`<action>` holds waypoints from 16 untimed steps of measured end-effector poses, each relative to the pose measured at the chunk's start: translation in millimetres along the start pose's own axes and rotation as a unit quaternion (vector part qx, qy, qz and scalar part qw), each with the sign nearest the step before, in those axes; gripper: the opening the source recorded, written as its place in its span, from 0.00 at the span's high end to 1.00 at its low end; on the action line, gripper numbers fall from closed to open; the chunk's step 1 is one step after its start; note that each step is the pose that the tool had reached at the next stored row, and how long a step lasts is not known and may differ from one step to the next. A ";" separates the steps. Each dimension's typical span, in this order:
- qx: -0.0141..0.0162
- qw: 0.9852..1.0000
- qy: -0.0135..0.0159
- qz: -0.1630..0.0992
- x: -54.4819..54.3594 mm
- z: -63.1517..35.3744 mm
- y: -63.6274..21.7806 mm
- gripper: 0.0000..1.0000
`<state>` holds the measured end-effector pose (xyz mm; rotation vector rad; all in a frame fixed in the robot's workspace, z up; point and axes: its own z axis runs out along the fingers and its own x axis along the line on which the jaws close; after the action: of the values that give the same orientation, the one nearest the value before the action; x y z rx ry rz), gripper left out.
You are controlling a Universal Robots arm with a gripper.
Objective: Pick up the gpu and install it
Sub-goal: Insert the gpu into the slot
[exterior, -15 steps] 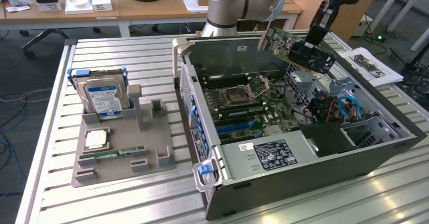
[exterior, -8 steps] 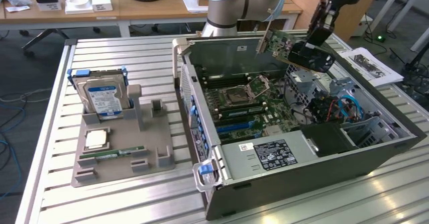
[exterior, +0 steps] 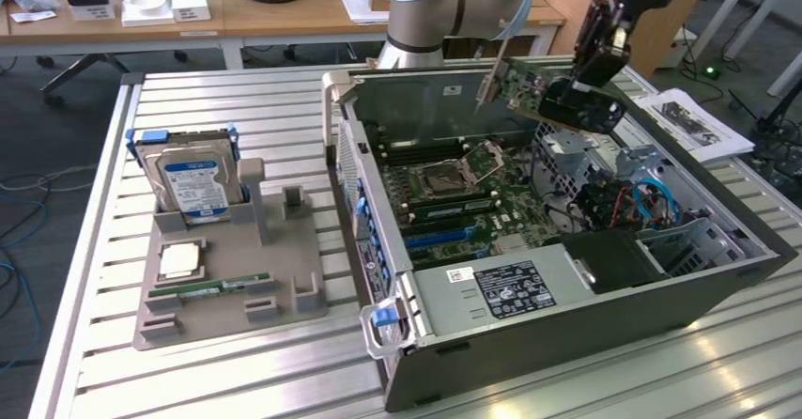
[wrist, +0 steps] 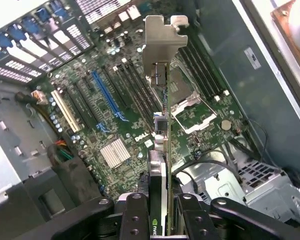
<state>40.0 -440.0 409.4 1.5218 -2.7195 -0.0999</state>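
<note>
Jaws: clenched on thin dark gpu card [exterior: 527,85] with silvery end bracket, held edge-down, seemingly for slotting. Grey parts holder [exterior: 225,306], exterior view's left: props silver hard drive [exterior: 194,186] upright. Open grey computer case [exterior: 564,325]: green motherboard [exterior: 470,208] exposed; black gripper [wrist: 160,210] suspends card above it.

Bright, even light glares off the table [exterior: 701,367].
</note>
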 end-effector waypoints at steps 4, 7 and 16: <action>0.000 1.000 0.002 -0.026 -0.2 0.4 0.1 0.73; 0.000 0.999 0.003 -0.045 -0.2 0.6 0.1 0.73; -0.001 0.995 0.007 -0.101 -0.3 1.0 0.2 0.73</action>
<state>40.0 -439.5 408.5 1.7849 -2.5470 -0.0953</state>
